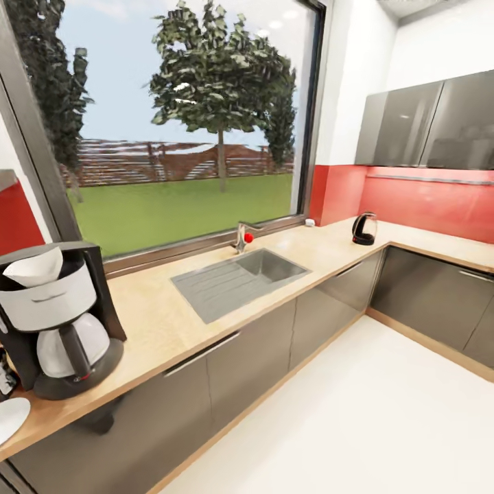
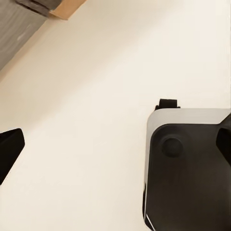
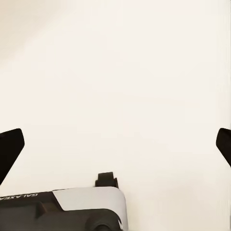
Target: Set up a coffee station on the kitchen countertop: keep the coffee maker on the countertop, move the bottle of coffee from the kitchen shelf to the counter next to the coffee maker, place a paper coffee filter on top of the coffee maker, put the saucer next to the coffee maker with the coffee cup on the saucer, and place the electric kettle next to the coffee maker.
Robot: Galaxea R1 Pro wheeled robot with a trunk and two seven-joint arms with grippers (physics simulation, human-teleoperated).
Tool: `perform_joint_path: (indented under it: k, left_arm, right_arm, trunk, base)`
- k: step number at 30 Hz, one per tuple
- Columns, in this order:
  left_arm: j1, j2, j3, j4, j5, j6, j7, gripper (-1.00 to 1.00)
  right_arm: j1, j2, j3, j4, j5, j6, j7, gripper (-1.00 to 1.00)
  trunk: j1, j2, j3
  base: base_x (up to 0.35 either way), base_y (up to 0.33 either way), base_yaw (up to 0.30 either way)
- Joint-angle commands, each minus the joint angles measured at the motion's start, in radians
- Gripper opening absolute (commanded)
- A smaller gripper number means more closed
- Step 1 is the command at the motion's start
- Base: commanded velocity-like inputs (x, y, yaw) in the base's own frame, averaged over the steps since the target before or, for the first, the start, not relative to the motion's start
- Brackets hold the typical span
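Note:
The coffee maker (image 1: 58, 322) stands at the near left end of the kitchen countertop (image 1: 158, 322). The paper coffee filter (image 1: 34, 267) rests on its top. The saucer (image 1: 9, 418) lies in front of the machine, cut off by the picture's edge. A small dark thing (image 1: 5, 379) beside the machine is cropped, and I cannot tell what it is. The electric kettle (image 1: 363, 228) sits far off in the counter's back right corner. The coffee cup, bottle of coffee and kitchen shelf are out of view. My left gripper (image 2: 115, 147) and right gripper (image 3: 115, 147) both hang open and empty over the pale floor.
A steel sink (image 1: 237, 278) with a faucet (image 1: 243, 237) is set into the counter under the big window. Grey wall cabinets (image 1: 425, 127) hang over the red backsplash. White floor (image 1: 357, 425) runs along the cabinet fronts. My own base (image 2: 187, 173) shows below the left gripper.

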Motion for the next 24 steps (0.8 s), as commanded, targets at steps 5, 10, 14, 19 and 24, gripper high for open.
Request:
perform_joint_path:
  k: [5,10,14,19,24]
  left_arm:
    - [0.0,-0.002,0.008,0.001,-0.01,0.0,0.003,1.0]
    - [0.001,-0.002,0.008,0.001,-0.01,0.0,0.004,1.0]
    - [0.001,-0.002,0.008,0.001,-0.01,0.0,0.004,1.0]
    - [0.001,-0.002,0.008,0.001,-0.01,0.0,0.004,1.0]
    - [0.002,-0.002,0.008,0.003,-0.009,0.001,0.005,1.0]
  right_arm:
    - [-0.001,0.0,0.003,0.001,-0.01,-0.004,0.0,1.0]
    - [-0.001,0.0,0.003,0.001,-0.01,-0.004,-0.001,1.0]
    - [-0.001,0.0,0.003,0.001,-0.01,-0.004,-0.001,1.0]
    - [-0.001,0.0,0.003,0.001,-0.01,-0.004,-0.001,1.0]
    - [-0.001,0.0,0.003,0.001,-0.011,-0.004,-0.001,1.0]
  trunk:
    - [0.001,-0.001,-0.001]
    - [0.001,-0.001,-0.001]
    - [0.001,-0.001,-0.001]
    - [0.001,-0.001,-0.001]
    - [0.001,-0.001,-0.001]
  base:
    - [0.245,-0.17,-0.3]
    - [0.245,-0.173,-0.3]
    - [0.217,-0.215,-0.3]
    - [0.141,-0.272,-0.3]
    - [0.047,-0.302,-0.3]
